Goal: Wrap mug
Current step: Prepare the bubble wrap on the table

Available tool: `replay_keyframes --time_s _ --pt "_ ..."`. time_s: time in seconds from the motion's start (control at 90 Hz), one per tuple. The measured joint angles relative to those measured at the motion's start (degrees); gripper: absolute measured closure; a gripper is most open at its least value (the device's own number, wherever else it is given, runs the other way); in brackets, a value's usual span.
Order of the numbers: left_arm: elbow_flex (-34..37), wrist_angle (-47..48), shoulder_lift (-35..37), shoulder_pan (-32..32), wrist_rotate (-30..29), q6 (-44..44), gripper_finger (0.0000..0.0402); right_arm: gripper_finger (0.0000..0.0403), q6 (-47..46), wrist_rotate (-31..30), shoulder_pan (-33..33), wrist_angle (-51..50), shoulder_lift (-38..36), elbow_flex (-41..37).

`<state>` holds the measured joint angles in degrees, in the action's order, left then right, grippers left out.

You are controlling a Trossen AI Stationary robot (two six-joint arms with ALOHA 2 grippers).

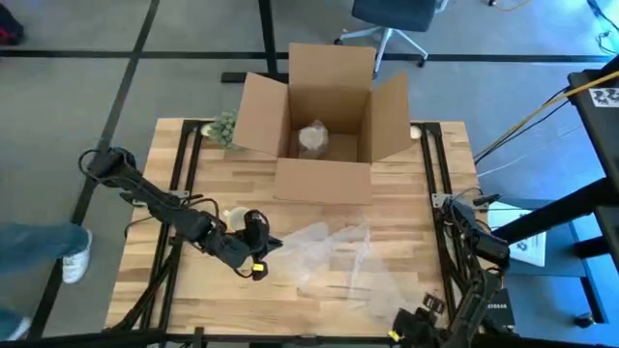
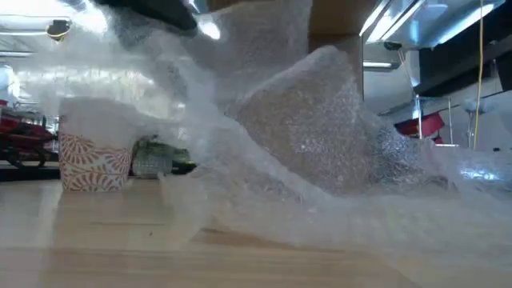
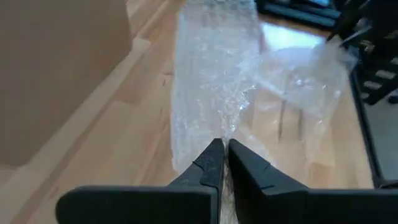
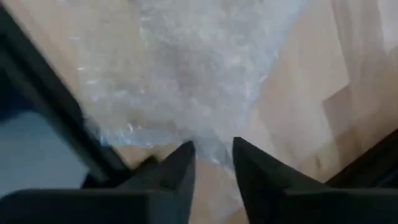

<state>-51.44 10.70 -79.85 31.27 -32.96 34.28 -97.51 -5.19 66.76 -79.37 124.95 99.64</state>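
The white mug with an orange leaf pattern (image 2: 94,156) is sitting on the pale wooden table (image 1: 193,300) beside the left gripper (image 3: 222,149), whose fingers are pinching the clear bubble wrap sheet (image 1: 334,253). Judging by this, the sheet should be drawn slowly over the mug. The right gripper (image 4: 211,152) is waiting, fingers narrowly parted.

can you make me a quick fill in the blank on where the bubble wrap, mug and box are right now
1. The left gripper has its jaws shut on the edge of the ______ wrap sheet.
2. The mug with the orange leaf pattern stands ______ on the wooden table.
3. The open cardboard box already holds a ______ item.
4. The right gripper points at the sheet with its jaws ______.

Missing words: bubble; upright; wrapped; open
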Motion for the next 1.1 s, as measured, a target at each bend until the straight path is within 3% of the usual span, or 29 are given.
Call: replay_keyframes --time_s 0.1,0.233,0.367,0.478,0.611,0.767,0.878,1.1 --pt "0.0 1.25 0.0 0.0 3.99 1.46 0.0396 0.0235 -3.03 -5.6 0.8 -1.94 -0.07 3.26" --pt "0.02 3.16 0.02 -0.33 5.12 5.22 0.0367 0.0192 -4.53 -18.61 0.53 -3.54 -0.09 7.64" --pt "0.02 8.03 0.02 -0.31 5.91 9.41 0.0322 0.0169 -3.98 -30.33 -1.14 -3.01 -0.2 10.23" --pt "0.02 11.85 0.02 -0.52 6.03 11.94 0.0286 0.0162 0.58 -34.83 -3.46 -0.52 -0.2 10.6" --pt "0.02 10.18 1.24 -0.84 7.29 13.69 0.0268 0.0162 9.19 -33.14 -7.87 2.05 -0.2 10.6" --pt "0.01 -1.36 3.55 2.24 2.19 4.38 0.0268 0.0162 17.09 -28.56 -14.13 1.62 -0.2 10.6" --pt "0.0 -6.55 2.94 3.3 0.27 -1.68 0.0269 0.0162 17.85 -22.95 -19.34 -2.3 -0.2 10.35" --pt "0.0 -7.82 -5.18 3.32 3.2 0.88 0.027 0.0162 14.77 -17.35 -25.89 0.6 -0.22 4.93"
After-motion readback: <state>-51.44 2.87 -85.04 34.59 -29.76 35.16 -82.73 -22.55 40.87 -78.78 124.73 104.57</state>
